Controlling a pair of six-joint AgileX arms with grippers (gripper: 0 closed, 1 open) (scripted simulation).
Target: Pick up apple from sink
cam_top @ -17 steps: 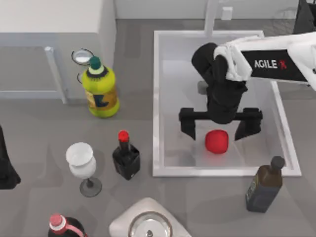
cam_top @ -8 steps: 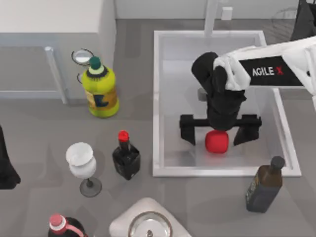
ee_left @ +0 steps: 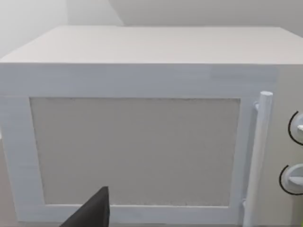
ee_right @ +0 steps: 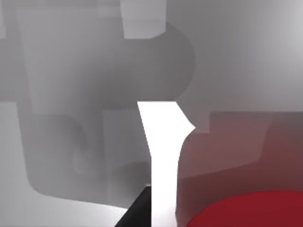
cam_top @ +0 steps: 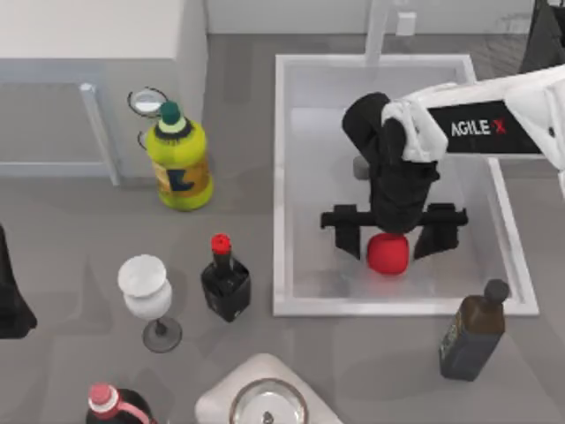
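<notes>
Top view: right gripper (cam_top: 393, 238) sits low inside the large white rectangular sink (cam_top: 281, 177), black fingers (cam_top: 351, 231) spread wide, one on either side of the small bright-red rounded apple (cam_top: 387, 254); contact not discernible. Apple rests on the pale-grey sink floor, toward the near rim. Right wrist view: red apple surface (ee_right: 251, 210) very close below the camera. Left arm parked at the surface's left edge; its wrist view faces a white microwave-like cabinet (ee_left: 142, 142), left gripper state cannot be told.
</notes>
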